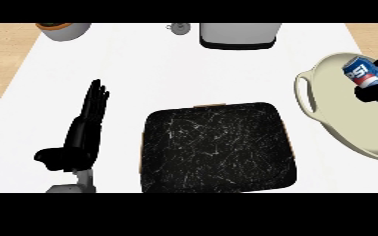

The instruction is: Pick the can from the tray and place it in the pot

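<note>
Tray [218, 150]: black, marbled, thin tan rim, at the near edge of the white desk [148, 75]. Nothing lies on it.

Left hand [81, 135]: just left of the tray, apart from it, resting at the lower left. Fingers [96, 100] straight and together, pointing away; thumb out to the left. Holds nothing.

Right hand [368, 94]: only a dark part shows at the right edge, over the pot [325, 110]. It touches the lower side of the can [360, 72]. Cannot tell how its fingers stand round the can.

Can: blue with red and white label, tilted, within the outline of the cream pot, near its far right part, directly beyond the visible part of the right hand. Well apart from the left fingers, far to their right. Cannot tell if the can touches the pot's floor.

Pot: right of the tray, loop handle toward the left.

Beyond the left fingers, far desk edge: brown-rimmed bowl [63, 30], small grey item [178, 28], grey appliance [240, 35] with black base.
</note>
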`<move>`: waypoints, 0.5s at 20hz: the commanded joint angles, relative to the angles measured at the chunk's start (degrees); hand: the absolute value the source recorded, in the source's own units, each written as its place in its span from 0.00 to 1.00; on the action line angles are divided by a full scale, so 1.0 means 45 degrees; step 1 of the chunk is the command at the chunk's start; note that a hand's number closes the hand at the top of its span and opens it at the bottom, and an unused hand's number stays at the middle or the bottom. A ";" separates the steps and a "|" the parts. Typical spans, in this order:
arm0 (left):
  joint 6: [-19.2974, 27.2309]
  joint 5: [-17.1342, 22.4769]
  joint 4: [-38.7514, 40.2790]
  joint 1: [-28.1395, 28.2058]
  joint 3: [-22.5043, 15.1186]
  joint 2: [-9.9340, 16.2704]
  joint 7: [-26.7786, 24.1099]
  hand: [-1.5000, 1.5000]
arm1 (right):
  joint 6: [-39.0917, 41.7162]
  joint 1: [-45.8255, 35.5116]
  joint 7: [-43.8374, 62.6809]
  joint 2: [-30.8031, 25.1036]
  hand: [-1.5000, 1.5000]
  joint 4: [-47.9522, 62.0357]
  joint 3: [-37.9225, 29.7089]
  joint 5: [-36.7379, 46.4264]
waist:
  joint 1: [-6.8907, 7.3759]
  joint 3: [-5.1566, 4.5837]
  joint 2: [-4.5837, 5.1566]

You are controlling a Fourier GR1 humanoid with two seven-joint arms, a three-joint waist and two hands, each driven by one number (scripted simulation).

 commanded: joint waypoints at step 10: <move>0.0038 -0.0146 0.0458 -0.0441 0.0094 -0.0022 -0.0059 0.50 | 0.0137 -0.1913 -0.1023 -0.0957 0.00 0.6889 -0.1583 -0.1123 | 0.0171 0.0013 0.0068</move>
